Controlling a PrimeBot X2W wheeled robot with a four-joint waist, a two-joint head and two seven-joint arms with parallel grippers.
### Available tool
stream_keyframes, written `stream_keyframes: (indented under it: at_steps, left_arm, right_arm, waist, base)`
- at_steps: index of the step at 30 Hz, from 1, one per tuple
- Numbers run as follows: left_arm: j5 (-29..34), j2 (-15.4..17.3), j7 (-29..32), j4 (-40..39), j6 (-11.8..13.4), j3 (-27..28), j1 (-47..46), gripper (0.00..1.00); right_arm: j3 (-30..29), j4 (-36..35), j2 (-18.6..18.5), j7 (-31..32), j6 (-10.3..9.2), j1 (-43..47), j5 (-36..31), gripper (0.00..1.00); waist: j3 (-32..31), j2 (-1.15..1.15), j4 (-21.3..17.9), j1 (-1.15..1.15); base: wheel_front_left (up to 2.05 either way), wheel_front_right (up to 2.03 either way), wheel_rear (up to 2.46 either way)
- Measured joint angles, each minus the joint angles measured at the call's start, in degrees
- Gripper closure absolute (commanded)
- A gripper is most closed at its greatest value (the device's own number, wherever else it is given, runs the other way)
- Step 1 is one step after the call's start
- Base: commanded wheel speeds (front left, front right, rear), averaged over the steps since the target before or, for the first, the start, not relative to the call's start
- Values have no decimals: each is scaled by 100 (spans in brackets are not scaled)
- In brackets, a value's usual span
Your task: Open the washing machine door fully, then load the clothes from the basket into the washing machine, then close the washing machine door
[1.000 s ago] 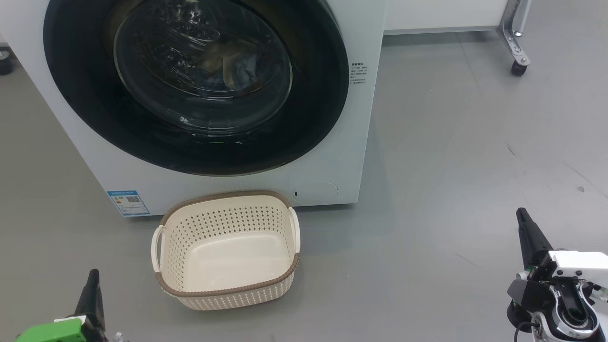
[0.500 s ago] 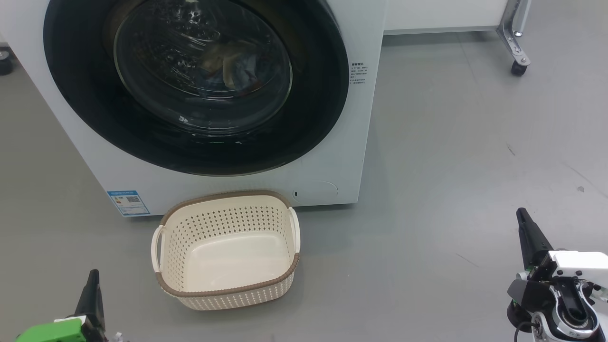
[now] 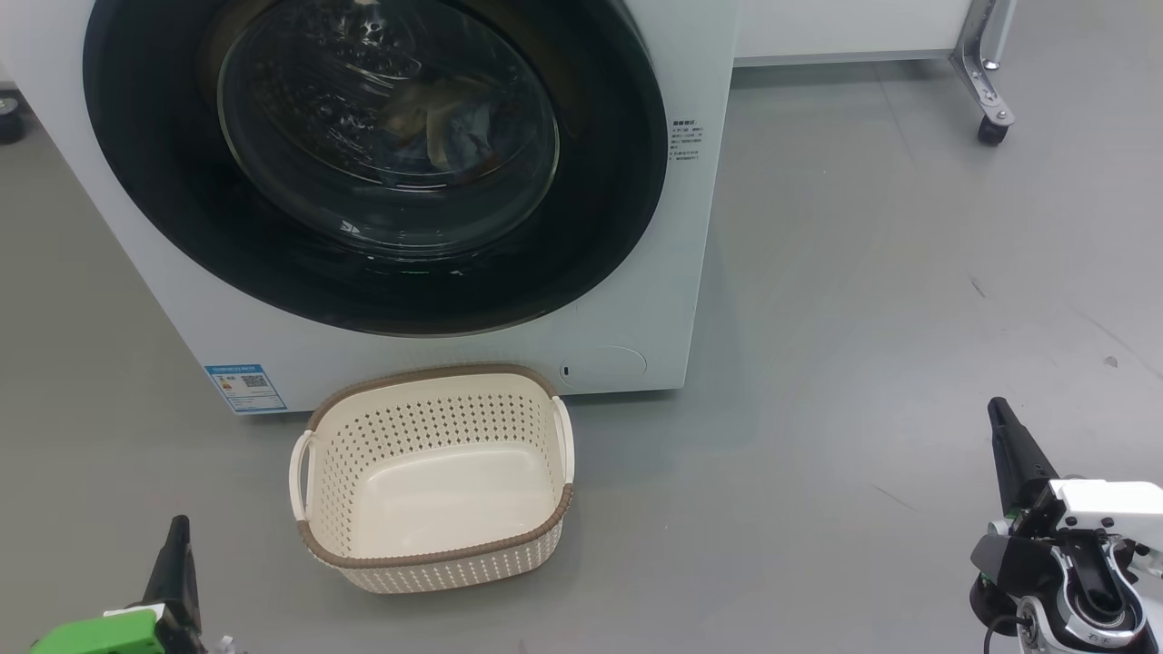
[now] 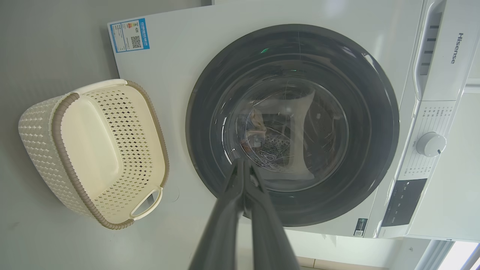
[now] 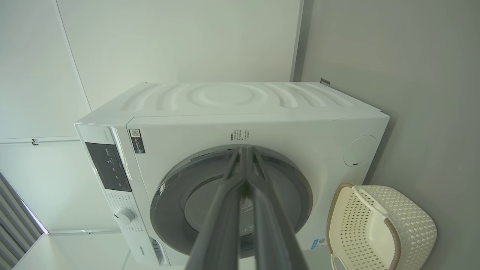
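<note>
The washing machine [image 3: 636, 300] stands at the top of the head view, and its black-rimmed door [image 3: 591, 227] lies shut against the front. Blue and cream clothes [image 3: 454, 127] show through the glass, inside the drum. The cream basket [image 3: 436, 574] sits on the floor right in front of the machine, its bottom bare. My left gripper [image 3: 177, 536] is low at the left, shut and holding nothing. My right gripper [image 3: 998, 413] is low at the right, also shut and holding nothing. The left wrist view looks past shut fingertips [image 4: 243, 163] at the door [image 4: 375, 112]. The right wrist view looks past its own [image 5: 243, 150].
Grey floor stretches to the right of the machine. A metal frame leg on a caster [image 3: 990, 127] stands at the back right, and a small dark wheel [image 3: 11, 123] is at the far left edge. White panels stand behind the machine.
</note>
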Motion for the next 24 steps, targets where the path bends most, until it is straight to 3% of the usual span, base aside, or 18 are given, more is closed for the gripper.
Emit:
stream_keyframes:
  at_steps: [24]
  left_arm:
    - [0,-1,0,10,0,2,-1,100]
  right_arm:
    - [-4,0,0,0,0,0,0,100]
  waist:
    - [0,0,0,0]
  base:
    - [0,0,0]
